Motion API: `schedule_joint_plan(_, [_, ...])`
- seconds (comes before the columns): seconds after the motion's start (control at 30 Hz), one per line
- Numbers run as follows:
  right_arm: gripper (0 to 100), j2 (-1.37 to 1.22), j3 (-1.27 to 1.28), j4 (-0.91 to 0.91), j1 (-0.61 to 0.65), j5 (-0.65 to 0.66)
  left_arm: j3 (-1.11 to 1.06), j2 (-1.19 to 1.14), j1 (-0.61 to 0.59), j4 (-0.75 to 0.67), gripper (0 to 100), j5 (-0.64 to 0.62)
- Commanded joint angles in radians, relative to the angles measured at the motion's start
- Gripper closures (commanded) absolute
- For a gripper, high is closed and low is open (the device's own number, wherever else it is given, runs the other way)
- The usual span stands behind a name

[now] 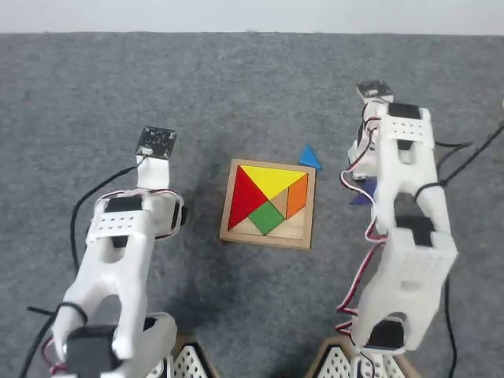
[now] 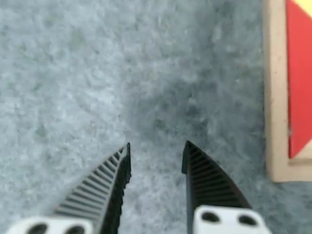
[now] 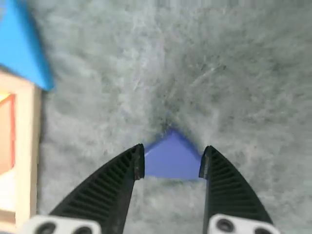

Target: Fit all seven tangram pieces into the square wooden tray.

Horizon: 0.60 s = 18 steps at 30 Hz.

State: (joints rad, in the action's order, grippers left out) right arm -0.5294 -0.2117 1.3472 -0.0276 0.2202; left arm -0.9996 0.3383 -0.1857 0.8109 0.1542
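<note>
The two white arms rise from the near edge of the tabletop (image 1: pixel 236 94), which has a grey carpet on it. The square wooden tray (image 1: pixel 265 242) lies between them, a little farther in.

The left arm (image 1: pixel 126 236) stands to the left of the tray. Its tool, the left tool (image 2: pixel 157 148), hangs low over bare carpet near the tray's left rim. The two black fingers are spread with nothing between them.

The right arm (image 1: pixel 405 197) stands to the right of the tray and bends down to the carpet there. The right tool (image 3: pixel 170 156) is on a small violet-blue triangle (image 3: pixel 171 158), which lies flat on the carpet, well apart from the tray's right rim. One finger is at each side of this piece, but the tool does not pinch it yet.

Inside the tray I see four coloured pieces:
- A big red triangle (image 1: pixel 244 201) is along the left side.
- A big yellow triangle (image 1: pixel 272 179) is along the far side.
- An orange piece (image 1: pixel 297 197) is at the right side.
- A green square (image 1: pixel 266 217) is near the middle, touching the red one.

The near right part of the tray shows bare wood.

A light blue triangle (image 1: pixel 309 157) lies on the carpet just beyond the tray's far right corner, very close to the rim. I cannot tell if it touches the rim.
</note>
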Motion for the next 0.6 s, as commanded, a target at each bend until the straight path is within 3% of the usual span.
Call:
schedule_joint_plan(0.0, [79.3,-0.035,-0.074,-0.012,-0.03,-0.106,0.053,-0.029,-0.006,-0.035,84,-0.005])
schedule_joint_plan(0.33, [79.4,-0.105,-0.074,0.025,-0.039,-0.598,0.082,-0.061,-0.006,-0.031,84,-0.005])
schedule_joint_plan(0.57, [79.4,-0.021,-0.101,0.079,-0.045,-0.733,0.081,-0.061,-0.006,-0.031,84,-0.003])
